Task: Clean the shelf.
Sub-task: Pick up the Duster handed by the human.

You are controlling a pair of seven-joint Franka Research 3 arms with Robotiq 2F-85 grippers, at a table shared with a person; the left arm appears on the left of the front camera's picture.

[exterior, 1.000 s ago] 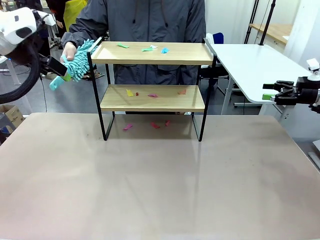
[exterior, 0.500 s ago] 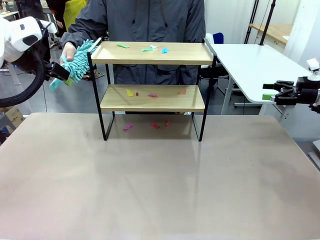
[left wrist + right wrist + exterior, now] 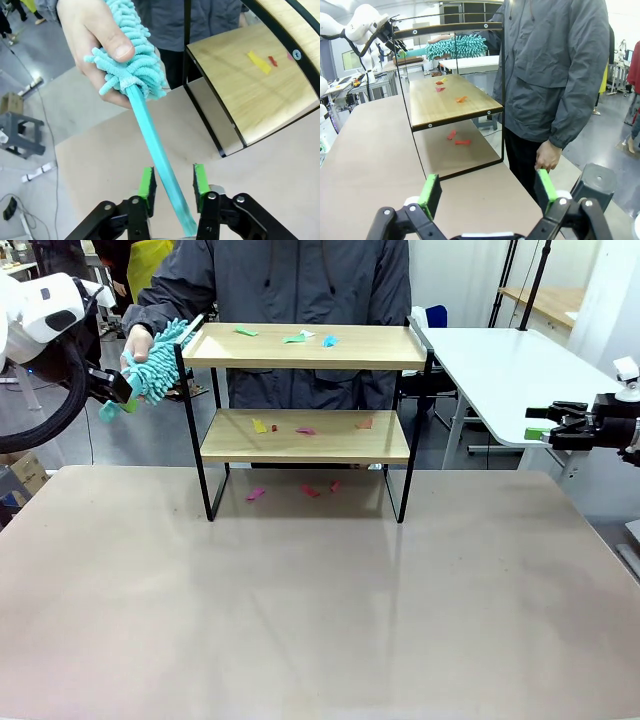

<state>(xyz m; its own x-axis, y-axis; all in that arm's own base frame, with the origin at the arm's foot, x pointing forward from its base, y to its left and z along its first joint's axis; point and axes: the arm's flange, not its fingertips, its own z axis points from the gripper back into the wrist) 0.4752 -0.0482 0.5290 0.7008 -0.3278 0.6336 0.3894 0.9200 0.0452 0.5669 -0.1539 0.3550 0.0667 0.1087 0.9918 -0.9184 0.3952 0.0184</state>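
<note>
The shelf [image 3: 305,435] stands at the table's far side, with coloured paper scraps [image 3: 300,338] on its top board, on its lower board and on the table beneath it. A person's hand [image 3: 138,340] holds the fluffy head of a teal duster [image 3: 158,358] by the shelf's left rail. My left gripper [image 3: 115,395] is at the duster's handle [image 3: 157,150]. In the left wrist view the handle runs between the green pads [image 3: 147,182] with a small gap on each side. My right gripper [image 3: 545,425] hangs open and empty off the table's far right.
The person in a grey jacket [image 3: 290,280] stands right behind the shelf. A second white table [image 3: 500,370] adjoins at the back right. The wide near part of my table [image 3: 320,620] is bare. In the right wrist view the person's other hand [image 3: 548,155] hangs beside the shelf's end.
My left arm moved in to the duster's handle and its jaws narrowed around it. The person's hand still holds the duster's head. The right arm has not moved.
</note>
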